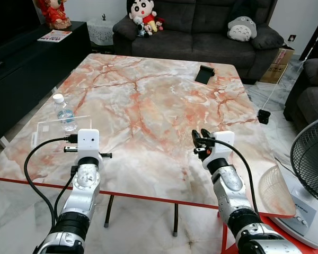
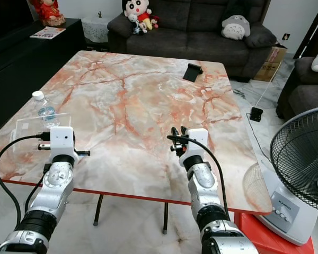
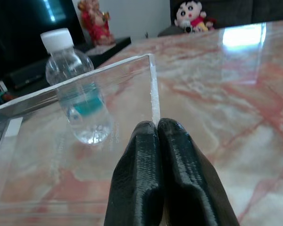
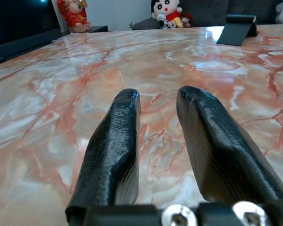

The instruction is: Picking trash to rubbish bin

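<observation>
A small clear plastic bottle (image 1: 64, 113) with a white cap stands near the left edge of the marble table (image 1: 148, 100). In front of it lies a clear plastic box (image 1: 57, 130). My left gripper (image 3: 157, 126) is shut, its fingertips right at the box's near corner edge (image 3: 153, 96). I cannot tell whether the thin wall is pinched between them. In the left eye view the white wrist block (image 1: 88, 143) hides its fingers. My right gripper (image 1: 200, 138) hovers open low over the table's front right part, with nothing between its fingers (image 4: 119, 141).
A black phone stand (image 1: 204, 74) sits on the far right of the table. A grey sofa (image 1: 201, 29) with plush toys stands behind, a dark TV cabinet (image 1: 26, 69) on the left, and a white fan (image 1: 311, 169) by the table's front right corner.
</observation>
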You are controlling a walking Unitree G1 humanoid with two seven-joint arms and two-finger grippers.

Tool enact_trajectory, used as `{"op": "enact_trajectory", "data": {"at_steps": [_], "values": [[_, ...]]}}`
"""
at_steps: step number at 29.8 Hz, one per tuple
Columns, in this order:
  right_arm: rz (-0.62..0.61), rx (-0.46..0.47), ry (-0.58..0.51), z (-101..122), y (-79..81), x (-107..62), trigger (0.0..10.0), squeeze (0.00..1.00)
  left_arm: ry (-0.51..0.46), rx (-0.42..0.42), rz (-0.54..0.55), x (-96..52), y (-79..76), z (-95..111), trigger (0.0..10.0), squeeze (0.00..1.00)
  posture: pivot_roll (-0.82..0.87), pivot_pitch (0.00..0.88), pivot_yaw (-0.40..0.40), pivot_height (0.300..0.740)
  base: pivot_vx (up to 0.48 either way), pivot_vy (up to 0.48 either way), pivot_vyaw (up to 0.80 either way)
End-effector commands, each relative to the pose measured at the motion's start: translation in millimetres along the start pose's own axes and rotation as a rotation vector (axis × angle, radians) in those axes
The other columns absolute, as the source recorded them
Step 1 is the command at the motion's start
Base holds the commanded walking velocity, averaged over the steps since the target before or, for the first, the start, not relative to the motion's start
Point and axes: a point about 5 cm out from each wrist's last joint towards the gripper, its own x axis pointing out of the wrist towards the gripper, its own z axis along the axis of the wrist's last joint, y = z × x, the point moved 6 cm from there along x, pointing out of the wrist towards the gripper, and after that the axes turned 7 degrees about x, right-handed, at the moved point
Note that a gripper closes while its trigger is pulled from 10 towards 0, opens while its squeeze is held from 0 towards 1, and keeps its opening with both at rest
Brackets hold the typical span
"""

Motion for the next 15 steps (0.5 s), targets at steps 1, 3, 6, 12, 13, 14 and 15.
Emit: {"op": "enact_trajectory", "data": {"at_steps": [1,3,6,12,13,14,15], "values": [[0.002,-0.001,-0.025,6.5,-0.7,1.4,10.0,0.0,-0.049,0.017,-0.002,-0.2,1.4,9.9,10.0,0.0,0.0,0.0,-0.03,0.74,0.0,0.0,0.0],[0.001,-0.002,-0.023,5.8,-1.1,1.0,10.0,0.0,-0.053,0.014,0.003,-0.9,2.1,10.0,10.0,0.0,0.0,0.0,-0.03,0.74,0.0,0.0,0.0],[0.004,-0.001,-0.019,4.2,-0.2,0.3,10.0,0.0,-0.062,0.019,0.006,-2.9,2.5,9.5,10.0,0.0,0.0,0.0,-0.031,0.74,0.0,0.0,0.0],[0.011,0.001,-0.016,2.5,2.5,0.3,10.0,0.0,-0.069,0.024,0.011,-5.1,1.2,9.6,10.0,0.0,0.01,0.0,-0.033,0.74,0.0,0.0,0.0],[0.012,0.002,-0.016,2.3,2.9,0.2,10.0,0.0,-0.07,0.024,0.011,-5.4,1.0,9.8,10.0,0.0,0.01,0.0,-0.033,0.74,0.0,0.0,0.0],[0.013,0.003,-0.016,2.2,3.2,0.2,10.0,0.0,-0.072,0.023,0.012,-5.8,0.8,10.2,10.0,0.0,0.01,0.0,-0.033,0.74,0.0,0.0,0.0],[0.013,0.003,-0.017,2.2,3.3,0.1,10.0,0.0,-0.073,0.023,0.012,-5.9,0.7,10.3,10.0,0.0,0.01,0.0,-0.033,0.74,0.0,0.0,0.0]]}}
